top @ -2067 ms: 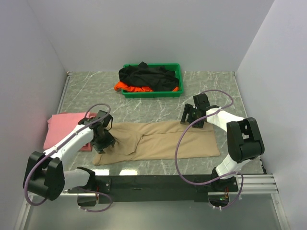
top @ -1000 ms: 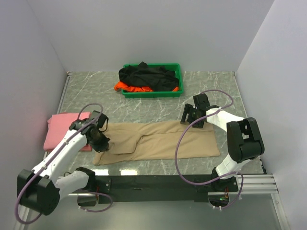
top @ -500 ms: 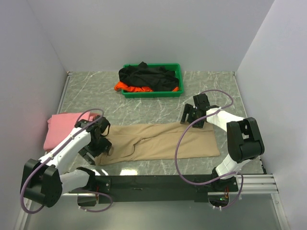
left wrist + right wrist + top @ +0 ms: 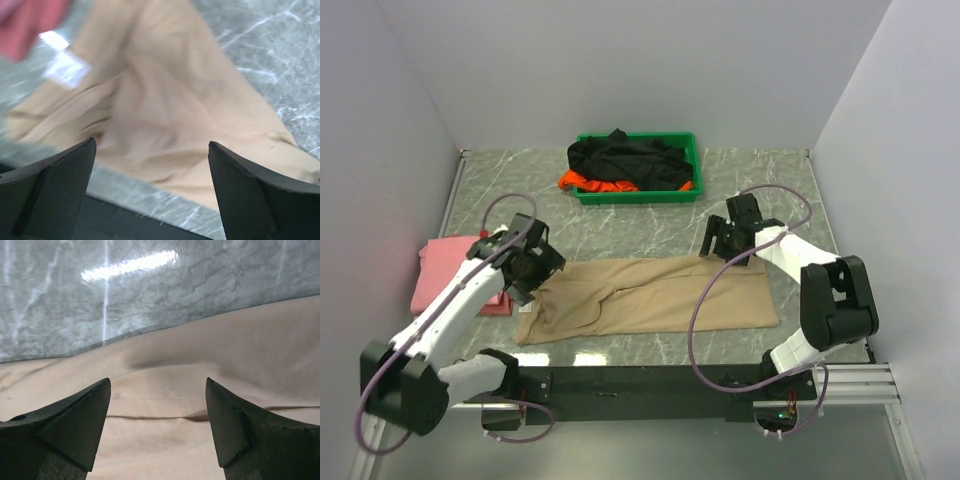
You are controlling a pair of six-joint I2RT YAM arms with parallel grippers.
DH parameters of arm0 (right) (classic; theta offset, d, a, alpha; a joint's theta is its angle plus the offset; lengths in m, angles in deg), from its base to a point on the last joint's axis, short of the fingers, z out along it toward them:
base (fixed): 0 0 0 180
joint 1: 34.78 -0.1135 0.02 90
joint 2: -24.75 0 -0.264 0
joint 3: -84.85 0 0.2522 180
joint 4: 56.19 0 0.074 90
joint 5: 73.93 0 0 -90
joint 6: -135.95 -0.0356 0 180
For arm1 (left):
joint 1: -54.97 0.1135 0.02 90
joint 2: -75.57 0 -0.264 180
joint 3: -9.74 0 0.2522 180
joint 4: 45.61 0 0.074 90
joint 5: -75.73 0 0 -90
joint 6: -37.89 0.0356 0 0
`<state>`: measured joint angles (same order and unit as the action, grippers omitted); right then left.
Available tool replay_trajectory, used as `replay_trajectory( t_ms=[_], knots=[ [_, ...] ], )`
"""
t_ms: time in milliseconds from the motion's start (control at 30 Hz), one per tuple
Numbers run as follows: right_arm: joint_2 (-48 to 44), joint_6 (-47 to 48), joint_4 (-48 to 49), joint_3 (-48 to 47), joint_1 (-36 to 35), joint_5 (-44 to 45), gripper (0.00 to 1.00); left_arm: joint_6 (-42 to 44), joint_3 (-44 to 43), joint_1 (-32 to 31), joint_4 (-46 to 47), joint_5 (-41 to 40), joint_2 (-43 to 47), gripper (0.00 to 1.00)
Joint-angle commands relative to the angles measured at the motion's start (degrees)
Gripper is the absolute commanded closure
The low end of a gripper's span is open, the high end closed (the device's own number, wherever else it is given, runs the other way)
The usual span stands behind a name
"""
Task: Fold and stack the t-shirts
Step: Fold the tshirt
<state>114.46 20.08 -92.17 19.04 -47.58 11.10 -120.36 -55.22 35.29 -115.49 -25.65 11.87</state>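
Observation:
The beige t-shirt (image 4: 650, 294) lies folded into a long strip across the near table; it also shows in the left wrist view (image 4: 165, 110) and the right wrist view (image 4: 200, 390). My left gripper (image 4: 532, 266) hovers open and empty over its left end. My right gripper (image 4: 726, 243) is open and empty at the strip's far right edge. The pink t-shirt (image 4: 448, 270) lies folded at the left, its corner in the left wrist view (image 4: 30, 20). The black t-shirt (image 4: 625, 158) and the orange t-shirt (image 4: 592, 183) are bunched in the tray.
The green tray (image 4: 688, 188) stands at the back centre. White walls close the left, back and right. A black rail (image 4: 640, 385) runs along the near table edge, also seen in the left wrist view (image 4: 125, 225).
My left gripper has lifted from the shirt's near left corner and moved back and up over its left end. My right gripper has shifted slightly. The shirt's left end lies smoother.

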Motion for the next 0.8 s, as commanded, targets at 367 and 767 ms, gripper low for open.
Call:
replay_trajectory(
  t_ms=[367,767],
  knots=[
    [5.56,0.56,-0.89,-0.42,0.76,-0.13,0.17,9.43,-3.02,1.14,31.66,2.68,-33.58,0.01],
    [-4.45,-6.38,-2.48,14.33,-3.98,-5.22,0.17,15.42,-30.69,3.51,27.21,-3.82,-57.05,0.01]
  ],
)
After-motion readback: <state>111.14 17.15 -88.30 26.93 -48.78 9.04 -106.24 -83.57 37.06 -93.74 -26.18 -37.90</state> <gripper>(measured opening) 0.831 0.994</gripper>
